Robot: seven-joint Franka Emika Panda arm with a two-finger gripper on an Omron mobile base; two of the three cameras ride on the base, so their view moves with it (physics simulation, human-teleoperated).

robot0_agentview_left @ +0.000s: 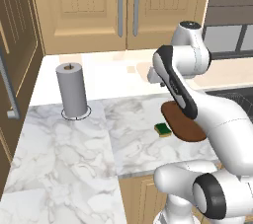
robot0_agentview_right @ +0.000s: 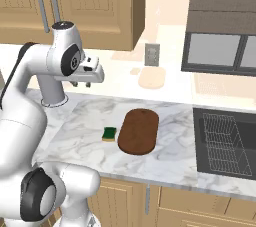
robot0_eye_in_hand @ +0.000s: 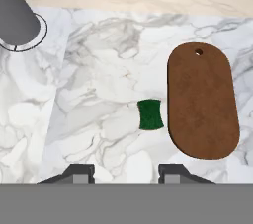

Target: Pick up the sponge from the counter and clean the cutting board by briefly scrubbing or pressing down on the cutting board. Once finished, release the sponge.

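The sponge (robot0_agentview_left: 162,129) (robot0_agentview_right: 109,133) (robot0_eye_in_hand: 150,114), a small block with a green top, lies on the white marble counter (robot0_agentview_left: 74,139) (robot0_agentview_right: 175,156) (robot0_eye_in_hand: 99,94), just left of the cutting board. The cutting board (robot0_agentview_left: 180,122) (robot0_agentview_right: 139,131) (robot0_eye_in_hand: 202,99) is a dark brown oval lying flat, with a small hole at its far end. My gripper (robot0_agentview_right: 81,84) (robot0_eye_in_hand: 126,173) hangs high above the counter, open, with nothing between its fingers. In the hand view the sponge sits slightly right of the gap between the fingertips. My arm covers part of the board in the left base view.
A grey upright cylinder (robot0_agentview_left: 72,90) (robot0_eye_in_hand: 15,20) stands on a ring at the counter's back left. A dark sink with a wire rack (robot0_agentview_right: 225,141) lies to the right. A pale beige oval patch (robot0_agentview_right: 152,77) rests on the cream surface behind. Wooden cabinets hang above.
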